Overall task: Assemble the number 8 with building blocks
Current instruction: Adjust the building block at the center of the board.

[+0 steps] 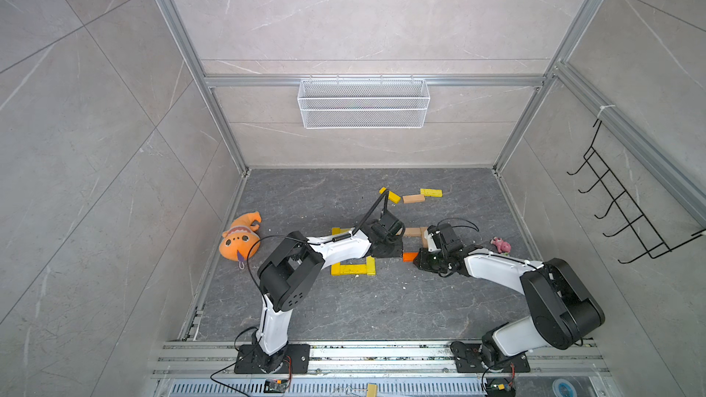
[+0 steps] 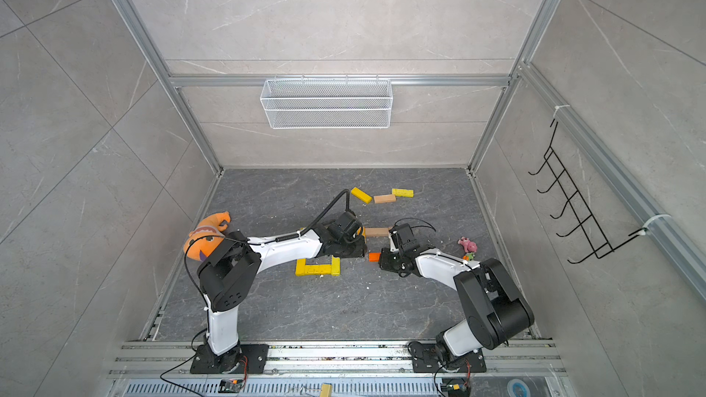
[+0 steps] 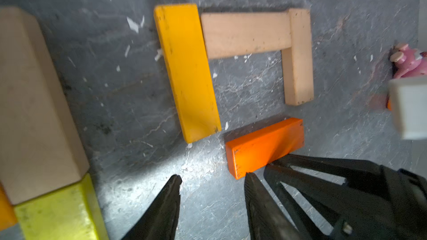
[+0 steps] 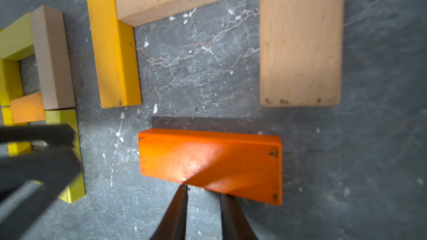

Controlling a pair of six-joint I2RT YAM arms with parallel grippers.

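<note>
An orange block [image 4: 210,165] lies flat on the dark floor, also seen in a top view [image 1: 410,257]. My right gripper [image 4: 204,190] stands narrowly open, its tips at the block's long edge with bare floor between them. My left gripper [image 3: 213,176] is open and empty, one fingertip [image 3: 250,177] by the block's end. Beyond it, a yellow block [image 3: 187,72] and two tan blocks [image 3: 247,33] [image 3: 298,56] form three sides of a square. A second ring of yellow blocks [image 1: 351,269] lies partly under my left arm.
Three loose blocks lie at the back: yellow [image 1: 393,196], tan [image 1: 413,198], yellow [image 1: 431,192]. An orange plush toy [image 1: 240,238] sits at the left wall and a small pink toy [image 1: 501,245] at the right. A wire basket [image 1: 363,103] hangs on the back wall.
</note>
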